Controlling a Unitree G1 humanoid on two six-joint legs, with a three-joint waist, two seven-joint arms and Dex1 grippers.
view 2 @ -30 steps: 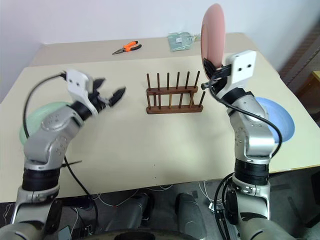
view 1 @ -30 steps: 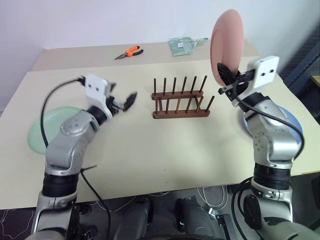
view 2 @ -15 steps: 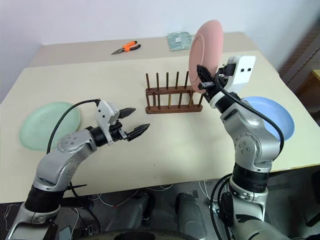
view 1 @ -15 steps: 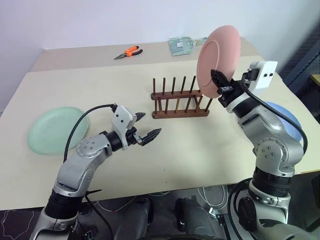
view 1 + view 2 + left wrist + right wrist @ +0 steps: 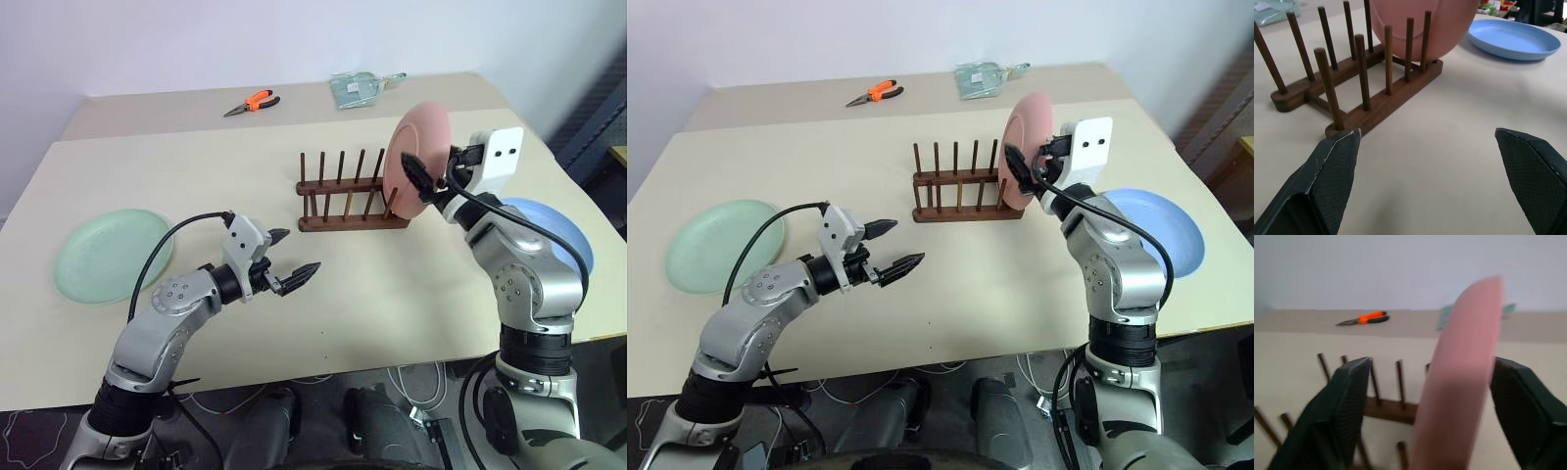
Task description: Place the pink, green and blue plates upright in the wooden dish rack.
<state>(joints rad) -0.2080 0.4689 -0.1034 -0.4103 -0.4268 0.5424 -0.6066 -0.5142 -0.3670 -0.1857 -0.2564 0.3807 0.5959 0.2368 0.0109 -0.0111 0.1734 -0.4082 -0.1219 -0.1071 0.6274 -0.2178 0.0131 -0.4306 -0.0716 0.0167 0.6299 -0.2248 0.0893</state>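
1. While it hovers over bare table [image 5: 392,294] at the near left-centre, the left gripper [image 5: 291,266] has its two fingers spread wide with nothing between them, tips toward the rack.
2. Left of that arm, the green plate [image 5: 110,255] lies flat near the table's left edge, well apart from the rack.
3. On the right side, the blue plate [image 5: 1161,227] lies flat, partly behind the right arm.
4. Farther in, at mid-table, the rack [image 5: 348,201] stands with its two rows of pegs upright.
5. At the rack's right end, the pink plate [image 5: 419,157] stands on edge, its lower rim down among the last pegs; in the left wrist view it sits behind the nearest pegs of that end.
6. Just right of the plate, the right gripper [image 5: 1427,396] has its fingers set wide on either side of the plate's edge, with a gap showing at each finger; whether either one touches the plate I cannot tell.
7. On the far strip of table lie orange pliers [image 5: 255,102] and, right of them, a clear packet [image 5: 361,88].
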